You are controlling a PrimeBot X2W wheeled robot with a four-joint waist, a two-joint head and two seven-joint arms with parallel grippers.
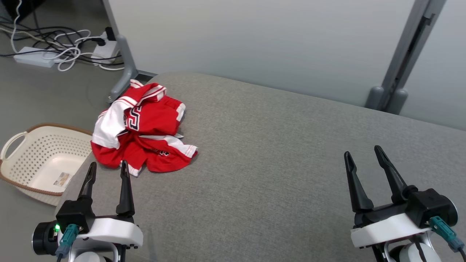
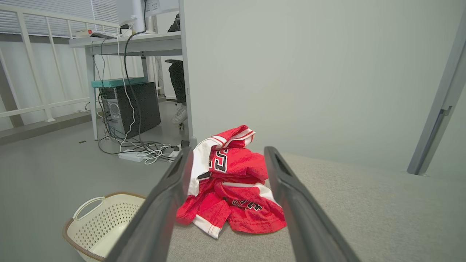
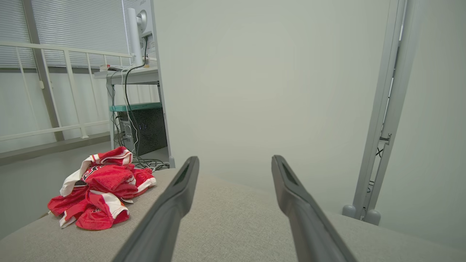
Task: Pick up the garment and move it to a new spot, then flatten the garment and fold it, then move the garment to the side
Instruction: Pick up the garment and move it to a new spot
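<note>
While the garment (image 1: 140,131) lies in a crumpled heap, the step in hand reads as the first one: pick-up, not yet begun.

Head view: red-and-white garment sits at the far left corner of the grey fabric-covered bench (image 1: 273,163), its left side at the bench edge. A pale perforated basket (image 1: 36,153) stands on the floor just beyond that edge. Left claw (image 1: 109,163) hovers just near of the heap, fingers apart, nothing between them. Right claw (image 1: 363,150) is well apart at the near right, fingers likewise apart and empty.

Left wrist view: heap (image 2: 233,189) is framed between the spread fingers, so the left claw (image 2: 228,149) is lined up on it.

Right wrist view: heap (image 3: 102,189) lies far off to the left; the right claw (image 3: 233,157) faces bare bench.

Orientation: heap's long axis runs roughly near–far. Which end is the collar or the hem, cannot tell.

Next move, judged: left claw advances, descends onto a raised fold and closes on it.
</note>
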